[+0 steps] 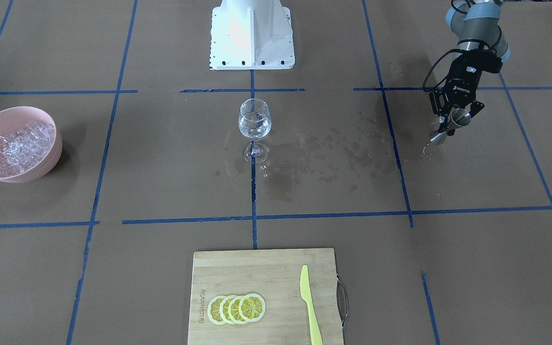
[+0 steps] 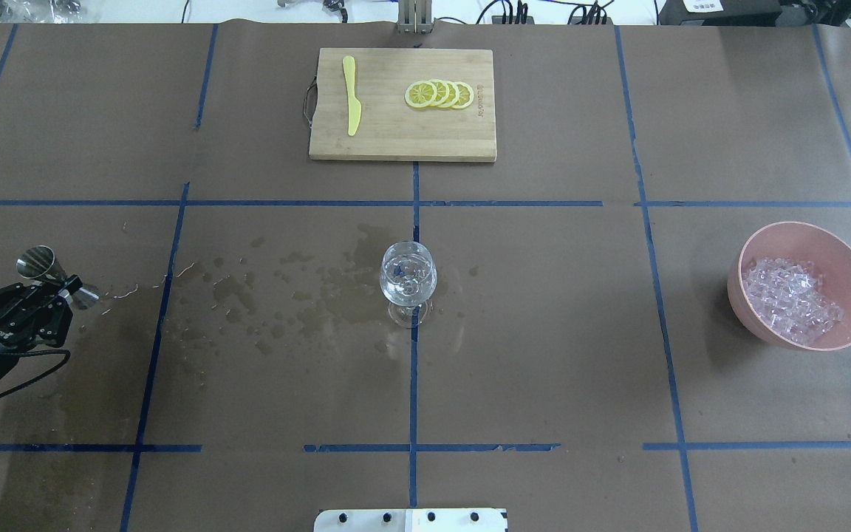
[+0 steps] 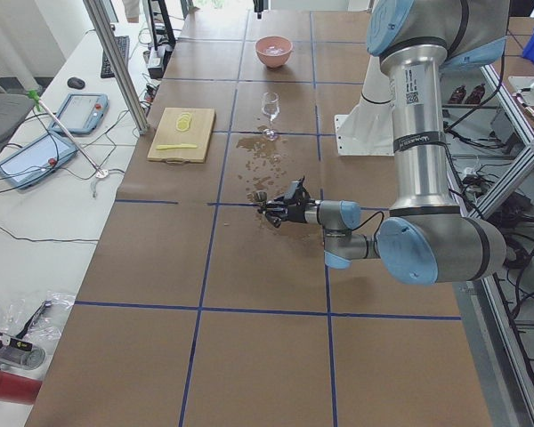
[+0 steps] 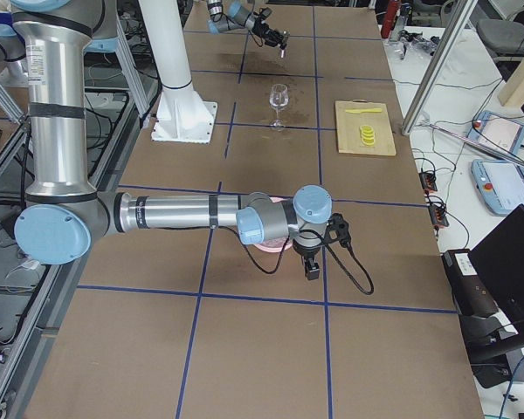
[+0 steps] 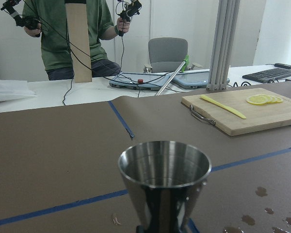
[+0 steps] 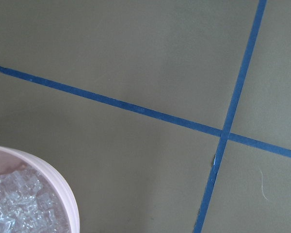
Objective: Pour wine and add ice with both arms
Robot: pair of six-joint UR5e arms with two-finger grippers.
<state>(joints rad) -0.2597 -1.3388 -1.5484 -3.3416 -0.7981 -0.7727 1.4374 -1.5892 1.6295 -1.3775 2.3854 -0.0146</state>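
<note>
Left arm [image 3: 427, 178] reaches low over the table. Left gripper [image 2: 63, 287] is clamped on the waist of steel jigger [image 2: 35, 261], which is held aslant. Right arm [image 4: 183, 214] is stretched out, right gripper [image 4: 311, 267] above pink bowl [image 2: 737, 284]; its fingers are apart. Stemmed glass [image 2: 408, 277] stands upright, well apart from left gripper, off to its right, wet patches [image 2: 278, 295] between. Ice [image 2: 791, 299] is heaped in the bowl beneath right gripper. Wine [image 1: 254, 130]: small clear pool in the glass
</note>
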